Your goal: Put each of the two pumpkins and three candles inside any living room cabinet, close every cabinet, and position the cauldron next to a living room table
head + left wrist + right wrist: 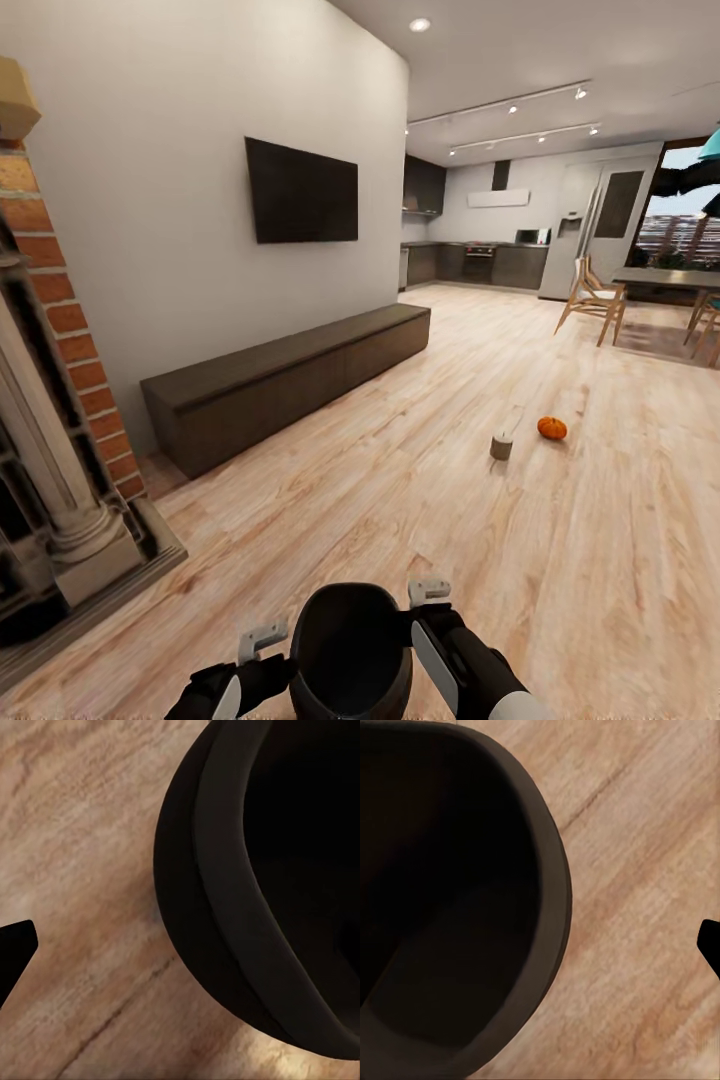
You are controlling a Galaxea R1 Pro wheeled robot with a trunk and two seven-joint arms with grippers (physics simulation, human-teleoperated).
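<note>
Light wood plank flooring (420, 480) covers the living room, with a brick fireplace (70, 330) at the left, a wall TV (301, 192) above the long dark-brown cabinet (290, 385), and a kitchen and dining area beyond.

Cauldron position: the cauldron (350, 655) sits directly in front of the robot at the near edge of the head view, flanked by both arms. The left gripper (262, 640) stands beside its left wall; the right gripper (430, 605) stands beside its right rim. Both wrist views show the black rim close against the camera over the planks.

Remaining items: one pumpkin (551, 428) and one candle (501, 446) lie on the floor ahead and to the right, near each other, well apart from the cabinet. The right arm is on their side.

Governing relation: the cauldron lies between the two grippers, so any carry depends on both sides bearing evenly.

Limits of visibility:
- Finger contact with the cauldron is not resolvable; whether either gripper is spread or clamped cannot be determined.
- The cauldron's base is cut off.
- Cabinet drawers appear flush, judged from an oblique angle.
</note>
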